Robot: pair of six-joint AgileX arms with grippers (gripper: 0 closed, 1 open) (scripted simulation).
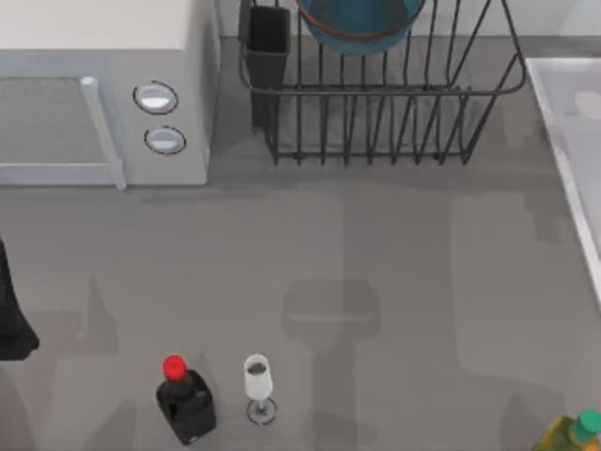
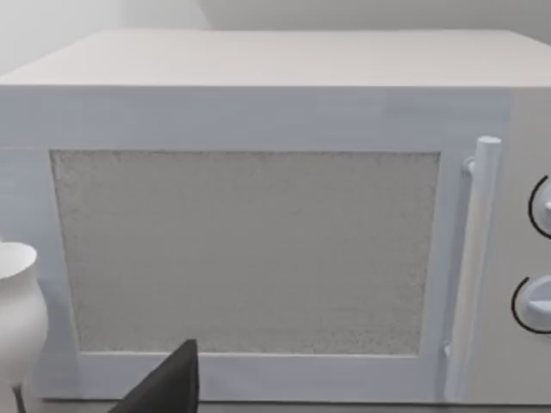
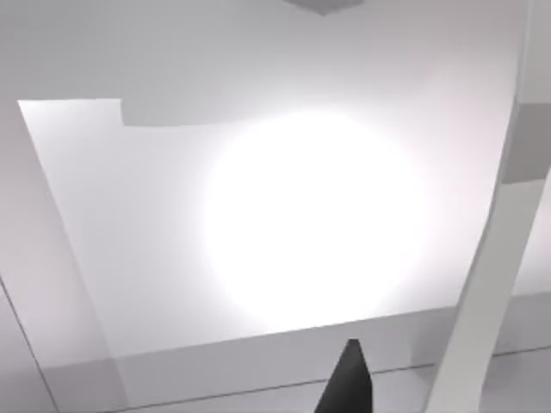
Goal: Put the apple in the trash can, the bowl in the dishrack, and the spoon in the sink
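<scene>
Frankly, I cannot tell how far either of my claws stands open: of my left gripper [image 2: 168,387] I see one dark finger tip low in the left wrist view, in front of the microwave door, and of my right gripper [image 3: 349,379] one dark tip over the pale basin of the sink [image 3: 258,241]. My left arm [image 1: 11,310] shows as a dark shape at the table's left edge in the top view. Neither claw visibly touches or holds anything. Going by bulk, I count one white microwave [image 1: 103,94] at the back left, with two round knobs [image 1: 155,98] and one door handle [image 1: 101,132]. Just to its right stands one dishrack [image 1: 376,113], black wire with a black utensil cup [image 1: 268,42] at its left corner, and one blue bowl [image 1: 362,23] sits inside it at the back. One sink [image 1: 573,132] lies along the right edge. Near the front are one black bottle [image 1: 186,399] with a red cap, one wine glass [image 1: 257,385] just beside it, and one yellow-green bottle [image 1: 568,434] in the front right corner. Another white wine glass stands in front of the microwave.
</scene>
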